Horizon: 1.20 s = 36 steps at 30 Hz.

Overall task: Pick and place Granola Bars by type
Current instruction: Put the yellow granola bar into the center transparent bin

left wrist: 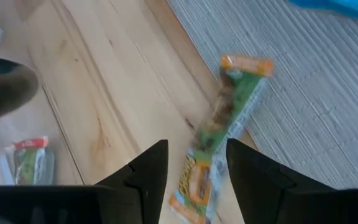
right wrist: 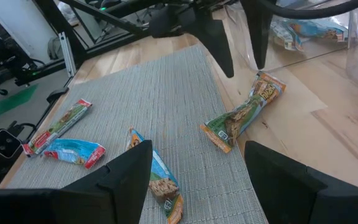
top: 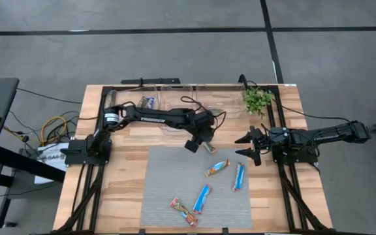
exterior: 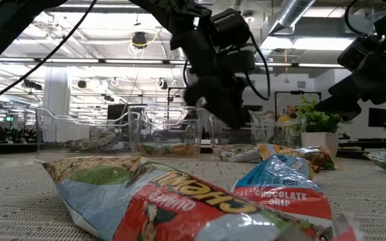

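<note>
Left jaws (top: pixel 201 145) hang over the far edge of the grey mat (top: pixel 168 176), released, nothing between them. Directly beneath, a green-and-orange granola bar (left wrist: pixel 222 127) lies half on the mat edge, half on bare wood of the bench (top: pixel 126 176); in the left wrist view the fingers (left wrist: pixel 145 168) straddle its near end but stand apart from it.

Right jaws (top: pixel 250 147) wait off the mat's far right corner, spread wide, empty, over bare wood beside the right rail.

Four more bars on the mat: orange-and-blue one (top: pixel 217 168) right of and beyond the mat centre, blue one (top: pixel 239 176) just right of it, another blue one (top: pixel 202 198) toward the near edge, red multicolour one (top: pixel 183 211) at the near edge, just left of that.

Clear bins (top: pixel 175 98) line the far edge of the bench; at least two bars in a bin (top: pixel 147 102) at the far left, more wrappers visible through the bin walls in the low view. Small potted plant (top: pixel 257 99) at the far right corner.
</note>
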### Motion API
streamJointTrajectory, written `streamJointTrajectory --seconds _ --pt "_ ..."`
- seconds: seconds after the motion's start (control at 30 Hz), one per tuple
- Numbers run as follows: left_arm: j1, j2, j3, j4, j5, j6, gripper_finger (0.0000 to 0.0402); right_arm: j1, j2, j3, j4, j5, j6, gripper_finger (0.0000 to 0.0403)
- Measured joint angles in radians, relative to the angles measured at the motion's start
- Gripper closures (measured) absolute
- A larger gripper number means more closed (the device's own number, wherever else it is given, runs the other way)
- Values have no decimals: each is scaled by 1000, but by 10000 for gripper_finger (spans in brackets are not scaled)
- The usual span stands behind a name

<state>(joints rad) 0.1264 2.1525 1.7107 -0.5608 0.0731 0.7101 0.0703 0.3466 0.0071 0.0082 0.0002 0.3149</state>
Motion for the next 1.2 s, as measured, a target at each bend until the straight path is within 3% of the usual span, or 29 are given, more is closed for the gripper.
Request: streamJointTrajectory --seconds 0.2,0.67,1.2 --pt "-16 62 1 60 -33 -146 233 0 0 0 3 0 0 154" --pt "-26 74 2 58 -10 -146 145 0 0 0 3 0 0 154" --pt "-30 127 4 62 -15 -151 176 0 0 0 2 0 0 154"
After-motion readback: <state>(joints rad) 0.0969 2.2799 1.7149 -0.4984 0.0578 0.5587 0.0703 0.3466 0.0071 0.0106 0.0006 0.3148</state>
